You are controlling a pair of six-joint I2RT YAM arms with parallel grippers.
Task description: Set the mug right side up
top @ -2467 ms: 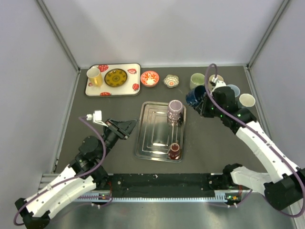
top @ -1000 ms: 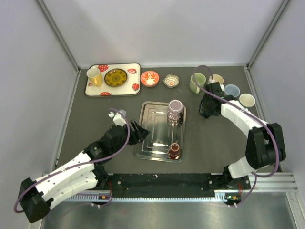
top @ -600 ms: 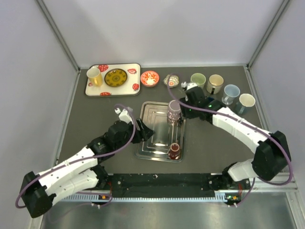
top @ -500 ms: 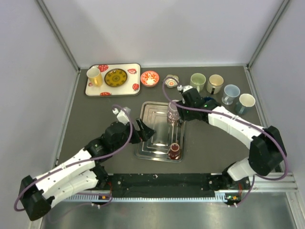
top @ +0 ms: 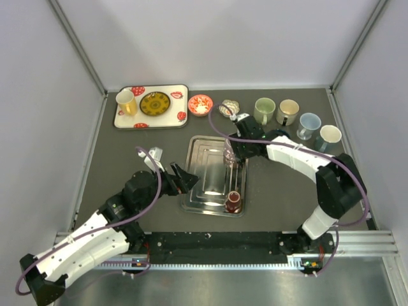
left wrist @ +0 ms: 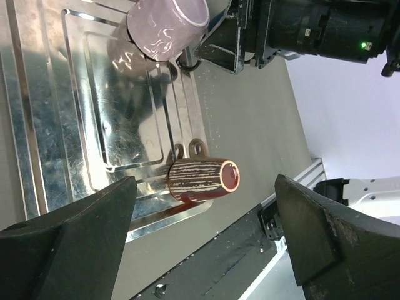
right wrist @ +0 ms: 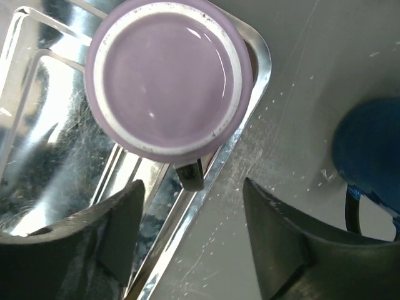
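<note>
Lilac mug (right wrist: 165, 75): stands upside down, flat base facing up, in the far right corner of the tray (top: 205, 156); its dark handle points out over the tray's right rim.
Right tool (right wrist: 192, 187): is down at the lilac mug, fingers (right wrist: 119, 231) partly open and pinching nothing; in the wrist view the fingers are apart from the mug.
Left tool (left wrist: 205, 181): fingers (left wrist: 81, 231) spread wide and holding nothing; it sits just beside the tray's near left edge, pointing across it.
Brown mug (left wrist: 201, 180): has pale stripes and a small loop handle, and stands in the tray's near right corner with a red round end facing up; whether that end is base or mouth cannot be told.
Tray: bare ribbed metal in the middle of the table (top: 127, 153).
Patterned tray (top: 175, 105): at the far left, white with red motifs; it carries a yellow mug (top: 125, 102) and a dark plate (top: 155, 104).
Bowls: a red bowl (top: 200, 104) and a flower bowl (top: 228, 107) stand just right of the patterned tray.
Mug row, far right: green mug (top: 264, 108), cream mug (top: 288, 111), blue mug (top: 309, 124) and white mug (top: 330, 134), all with mouths up.
Blue shape (right wrist: 369, 150): lies on the table right of the tray, too blurred to name.
Markings: a green light (left wrist: 362, 45) glows on the right arm.
</note>
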